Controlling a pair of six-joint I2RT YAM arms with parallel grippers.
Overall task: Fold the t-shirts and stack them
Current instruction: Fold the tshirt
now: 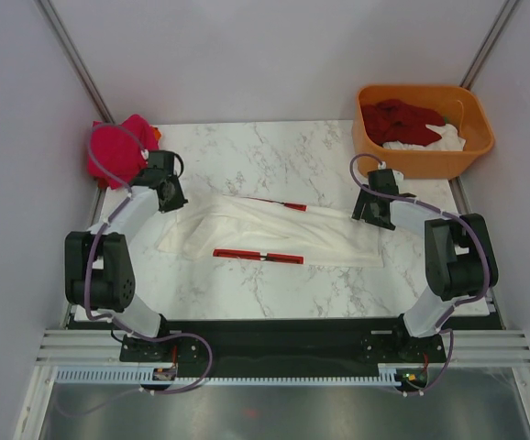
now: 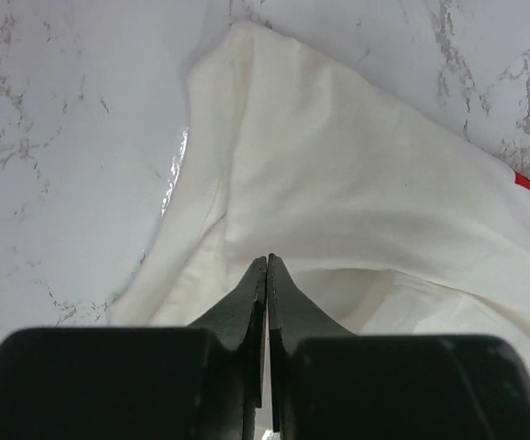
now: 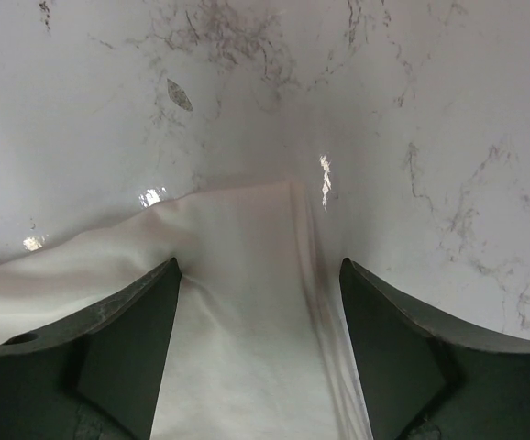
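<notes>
The large white t-shirt point(image 1: 274, 234) with red printed marks lies spread across the middle of the table. My left gripper point(image 1: 175, 198) is at its back left part. In the left wrist view the jaws point(image 2: 267, 262) are shut and empty above the white cloth point(image 2: 357, 165). My right gripper point(image 1: 371, 211) is at the shirt's right end. It is open point(image 3: 258, 268), low over the table, with a fingertip on each side of the shirt's corner point(image 3: 247, 302). A bright pink-red t-shirt point(image 1: 116, 148) lies bunched at the back left corner.
An orange plastic tub point(image 1: 467, 158) stands at the back right. It holds a dark red shirt point(image 1: 401, 119) and a white one point(image 1: 444, 139). Grey walls close both sides of the marble table point(image 1: 274, 151).
</notes>
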